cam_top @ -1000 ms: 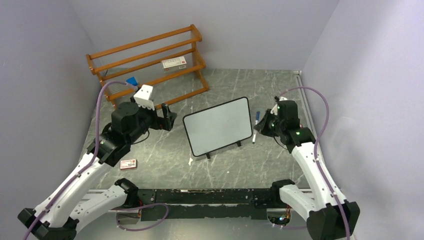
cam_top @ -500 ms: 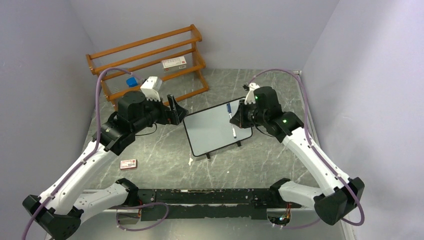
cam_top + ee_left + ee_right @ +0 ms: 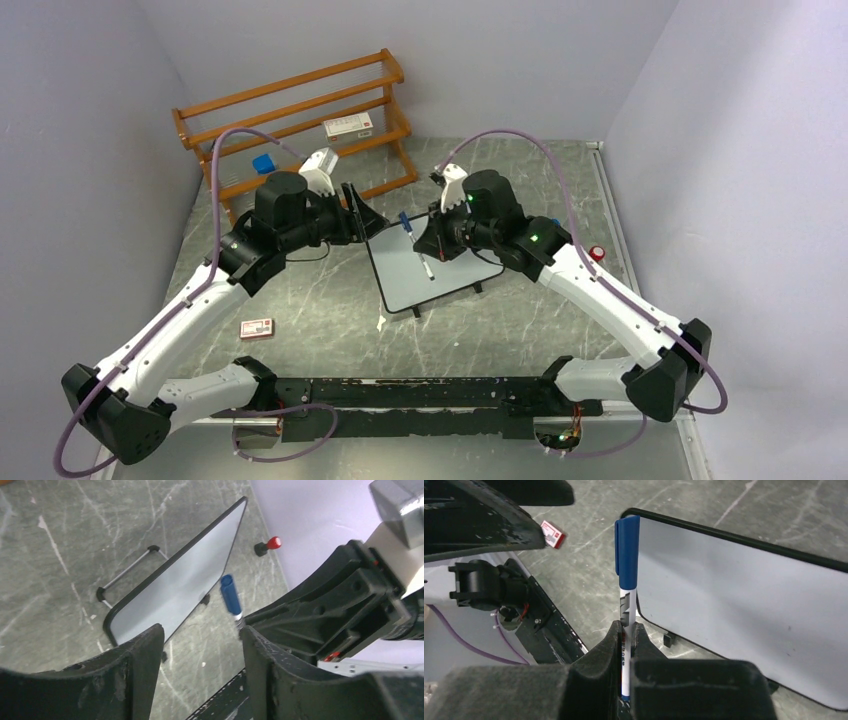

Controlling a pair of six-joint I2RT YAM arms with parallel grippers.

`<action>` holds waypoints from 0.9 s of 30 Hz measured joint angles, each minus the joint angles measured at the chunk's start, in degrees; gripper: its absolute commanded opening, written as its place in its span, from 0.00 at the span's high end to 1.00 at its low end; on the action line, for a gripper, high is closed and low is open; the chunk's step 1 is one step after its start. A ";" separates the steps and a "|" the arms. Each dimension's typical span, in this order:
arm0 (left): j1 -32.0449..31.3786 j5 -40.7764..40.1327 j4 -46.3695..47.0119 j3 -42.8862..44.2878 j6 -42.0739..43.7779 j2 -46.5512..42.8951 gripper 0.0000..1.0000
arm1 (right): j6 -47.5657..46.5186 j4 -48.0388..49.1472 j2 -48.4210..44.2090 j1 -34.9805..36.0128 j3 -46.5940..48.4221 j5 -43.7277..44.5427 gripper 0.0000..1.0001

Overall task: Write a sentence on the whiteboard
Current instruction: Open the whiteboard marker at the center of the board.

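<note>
Your right gripper [image 3: 626, 632] is clamped on a white marker [image 3: 626, 580] whose blue cap points away from the fingers. The dark print on its barrel is too small to read. Your left gripper [image 3: 200, 632] has its fingers apart, just beside the far left corner of the whiteboard [image 3: 744, 610]. The board stands tilted on short black feet at mid-table, between the two grippers. It has a plain white face, a thin black frame and rounded corners. A small red-and-white box [image 3: 257, 328] lies on the grey marbled table [image 3: 520, 320], its label unreadable.
</note>
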 measured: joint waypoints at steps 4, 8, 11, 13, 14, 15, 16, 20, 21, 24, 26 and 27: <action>0.00 1.55 2.10 0.00 -2.27 0.09 0.41 | -0.63 2.08 1.57 2.01 1.14 -0.83 1.00; 0.00 2.58 3.93 -0.15 -3.91 0.22 0.45 | -1.05 3.89 3.13 3.89 1.70 -1.29 1.00; 0.00 2.69 5.42 -0.94 -5.31 0.24 0.55 | -1.11 4.76 3.93 4.92 1.70 -1.73 1.00; 0.00 2.60 6.23 -1.95 -6.47 0.24 0.55 | -1.11 5.33 4.26 5.35 1.70 -1.88 1.00; 0.02 2.58 6.43 -2.47 -6.95 0.24 0.55 | -1.09 5.66 4.42 5.51 1.70 -1.95 1.00; 0.00 2.58 6.60 -3.15 -7.56 0.24 0.55 | -1.09 6.08 4.57 5.66 1.70 -2.03 1.00; 0.00 2.58 6.64 -3.58 -7.98 0.24 0.53 | -1.07 6.40 4.66 5.79 1.70 -2.10 1.00; 0.00 2.01 6.64 -4.48 -9.07 0.24 0.54 | -1.09 7.76 4.76 6.27 1.70 -2.16 1.00; 0.00 1.92 6.73 -4.48 -9.22 0.24 0.56 | -1.09 7.96 4.76 6.32 1.70 -2.19 1.00; 0.00 1.90 6.84 -4.48 -9.49 0.24 0.64 | -1.09 8.20 4.76 6.40 1.70 -2.21 1.00; 0.00 1.88 6.93 -4.57 -9.90 0.22 0.73 | -1.09 8.50 4.79 6.43 1.70 -2.25 1.00; 0.00 1.77 7.13 -4.74 -10.12 0.17 0.76 | -1.09 8.66 4.81 6.43 1.70 -2.29 1.00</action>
